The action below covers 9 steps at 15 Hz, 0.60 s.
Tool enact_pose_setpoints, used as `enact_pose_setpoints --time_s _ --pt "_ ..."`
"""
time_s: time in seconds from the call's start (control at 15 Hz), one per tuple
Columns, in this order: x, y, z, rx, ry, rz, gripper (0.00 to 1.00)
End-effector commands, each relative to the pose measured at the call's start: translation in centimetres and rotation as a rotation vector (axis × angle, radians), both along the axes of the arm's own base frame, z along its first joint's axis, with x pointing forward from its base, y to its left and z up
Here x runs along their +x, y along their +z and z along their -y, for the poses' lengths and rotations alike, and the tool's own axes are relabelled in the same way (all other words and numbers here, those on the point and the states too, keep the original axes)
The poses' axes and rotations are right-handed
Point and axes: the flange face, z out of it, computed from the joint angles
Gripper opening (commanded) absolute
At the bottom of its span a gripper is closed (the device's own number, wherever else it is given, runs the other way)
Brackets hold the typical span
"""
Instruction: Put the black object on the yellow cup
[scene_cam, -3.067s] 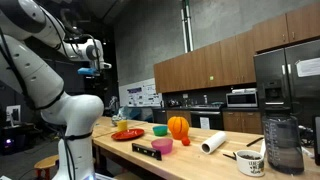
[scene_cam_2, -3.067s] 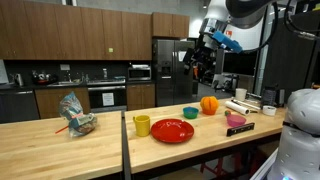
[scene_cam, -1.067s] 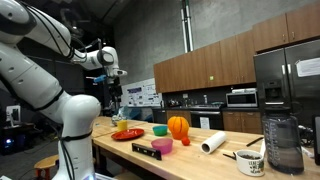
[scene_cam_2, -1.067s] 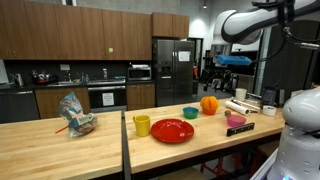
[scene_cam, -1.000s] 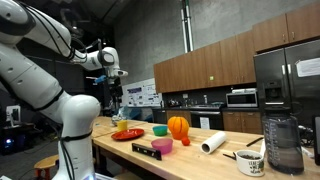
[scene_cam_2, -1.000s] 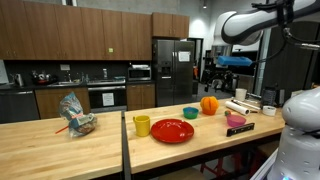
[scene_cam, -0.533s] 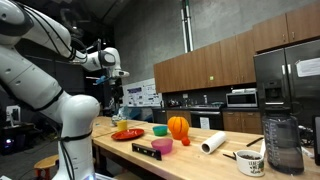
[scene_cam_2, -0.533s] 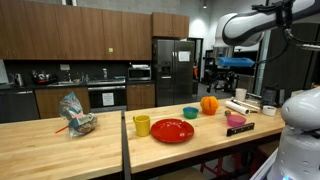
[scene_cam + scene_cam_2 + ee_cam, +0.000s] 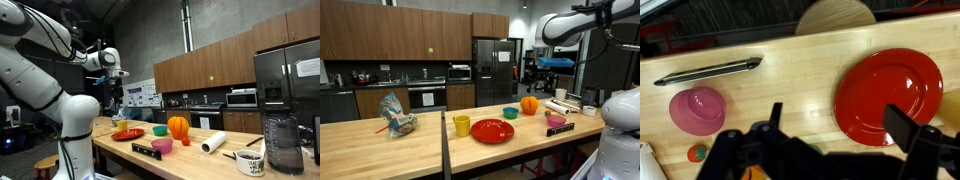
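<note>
Both jaws of my pincer stand apart and empty, high above the wooden table, probably for an overview. The long flat black bar lies near a pink cup; the small yellow cup sits beyond the round red plate.

counter | red plate, black object, pink cup, yellow cup

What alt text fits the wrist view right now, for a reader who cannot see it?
Looking down on a wooden counter, the open end effector hangs above it holding nothing. The black bar lies flat at upper left, a pink cup below it, and a red plate at right.
</note>
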Motion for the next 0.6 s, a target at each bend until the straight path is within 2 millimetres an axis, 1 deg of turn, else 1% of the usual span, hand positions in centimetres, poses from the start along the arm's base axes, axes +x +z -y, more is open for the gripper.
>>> enact_pose_setpoints --time_s 0.0,0.13,0.53 --pt "0.4 -0.2 -0.1 0.007 -0.033 -0.015 1.00" --pt "1.1 -0.8 0.7 -0.001 -0.121 -0.039 1.00" --pt "2.1 -2.8 2.9 0.012 -0.377 -0.099 1.00"
